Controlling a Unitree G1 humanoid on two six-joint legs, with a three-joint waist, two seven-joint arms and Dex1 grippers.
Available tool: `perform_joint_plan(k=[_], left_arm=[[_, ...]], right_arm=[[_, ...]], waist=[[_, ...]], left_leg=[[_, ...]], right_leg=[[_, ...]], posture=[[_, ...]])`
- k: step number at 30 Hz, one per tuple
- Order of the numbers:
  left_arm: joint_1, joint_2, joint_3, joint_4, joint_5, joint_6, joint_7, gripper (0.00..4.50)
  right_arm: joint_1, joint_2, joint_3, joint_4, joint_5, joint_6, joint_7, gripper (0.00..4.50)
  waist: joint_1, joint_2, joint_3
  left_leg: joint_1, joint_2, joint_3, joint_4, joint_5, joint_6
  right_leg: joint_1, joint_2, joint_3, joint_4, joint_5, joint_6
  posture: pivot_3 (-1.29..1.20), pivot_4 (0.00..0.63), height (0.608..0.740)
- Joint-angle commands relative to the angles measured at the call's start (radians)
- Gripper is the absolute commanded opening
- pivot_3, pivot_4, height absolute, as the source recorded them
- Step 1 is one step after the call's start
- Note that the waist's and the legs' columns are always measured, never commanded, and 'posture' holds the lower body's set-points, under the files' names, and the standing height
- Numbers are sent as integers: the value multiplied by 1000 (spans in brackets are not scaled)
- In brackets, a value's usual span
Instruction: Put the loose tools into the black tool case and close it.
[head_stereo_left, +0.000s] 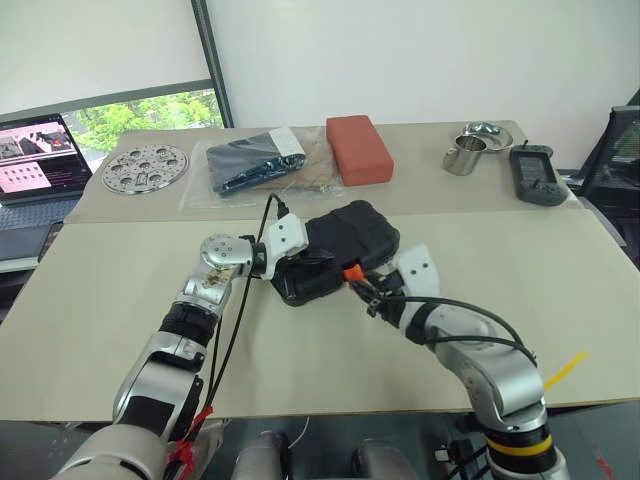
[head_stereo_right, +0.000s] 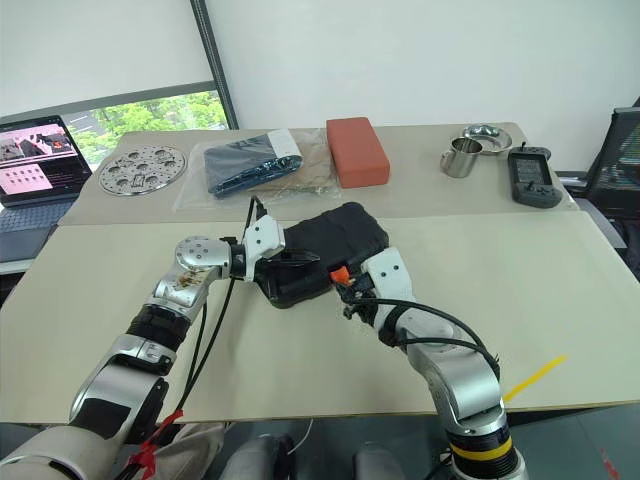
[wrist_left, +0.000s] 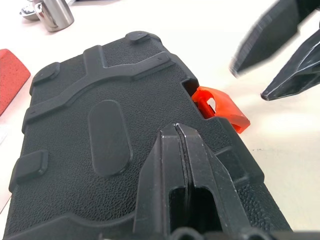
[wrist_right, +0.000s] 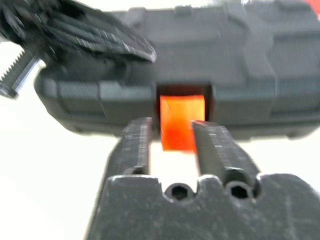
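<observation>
My left gripper (wrist_left: 176, 131) is pressed shut, its fingers lying on the lid of the closed black tool case (head_stereo_left: 335, 250), which sits mid-table; my right gripper (wrist_right: 170, 131) has its fingers a narrow gap apart either side of the small orange latch (wrist_right: 182, 122) at the case's near edge, though blur hides whether they touch it. Whatever lies inside the case is hidden; beyond it lie a red-orange block (head_stereo_left: 358, 148) and a bagged dark bundle (head_stereo_left: 250, 160).
</observation>
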Motion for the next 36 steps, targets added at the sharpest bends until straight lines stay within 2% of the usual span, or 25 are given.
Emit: perform_joint_plan(k=[1,36], left_arm=[[39,-9,-42,38,41,10,-5,0],[66,-7,-38,14,36,23,2,0]], right_arm=[[-3,-4,1,-34,8,1,-1,37],[-88,26,39,151,-50,-121,-8,37]], waist=[[0,0,0],[0,0,-1]], left_leg=[[0,0,0,0,0,0],[0,0,0,0,0,0]], right_leg=[[0,0,0,0,0,0],[0,0,0,0,0,0]], posture=[[0,150,740],[0,150,740]])
